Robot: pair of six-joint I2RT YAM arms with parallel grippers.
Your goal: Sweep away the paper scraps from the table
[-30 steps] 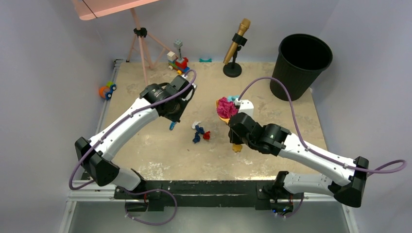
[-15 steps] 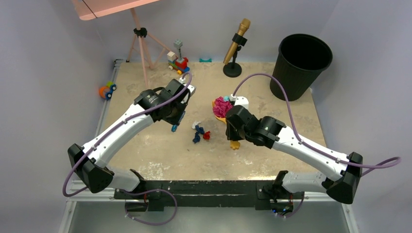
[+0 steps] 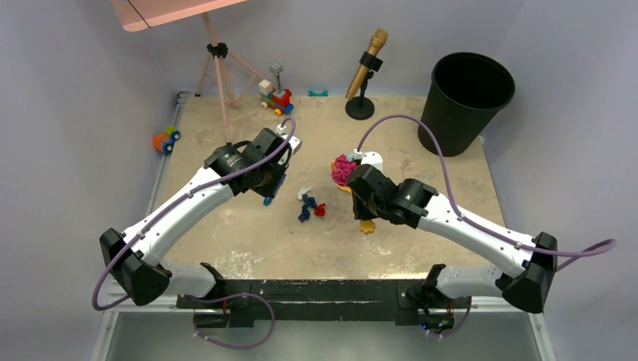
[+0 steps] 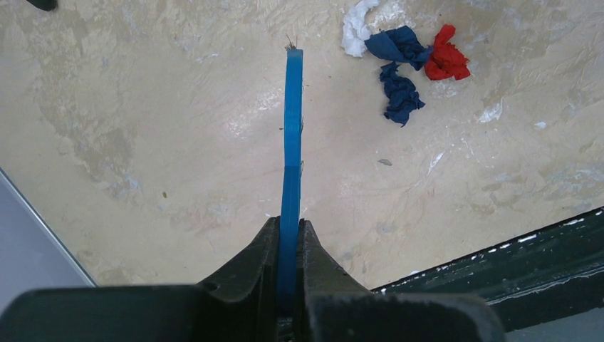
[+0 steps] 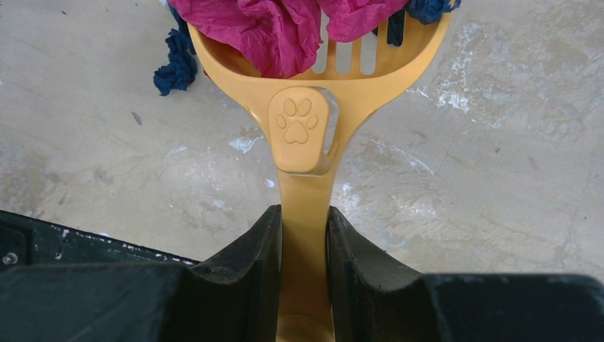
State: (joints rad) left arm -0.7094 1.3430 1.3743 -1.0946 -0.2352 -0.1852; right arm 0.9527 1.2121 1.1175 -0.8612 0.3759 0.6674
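Paper scraps (image 4: 399, 46), likely light and soft, are best swept, not grasped. A blue sweeper (image 4: 290, 142) is gripped by left fingers (image 4: 253, 260), an orange scoop (image 5: 303, 128) by right fingers (image 5: 238, 263).

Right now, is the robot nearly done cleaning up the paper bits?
Partly. Done: pink paper already sits in the yellow scoop, gripped by the right pincer. In hand: the left pincer grips a thin blue tool near the loose bits. Left: white, navy and red scraps lie on the table, and the scoop has not reached the black bin.
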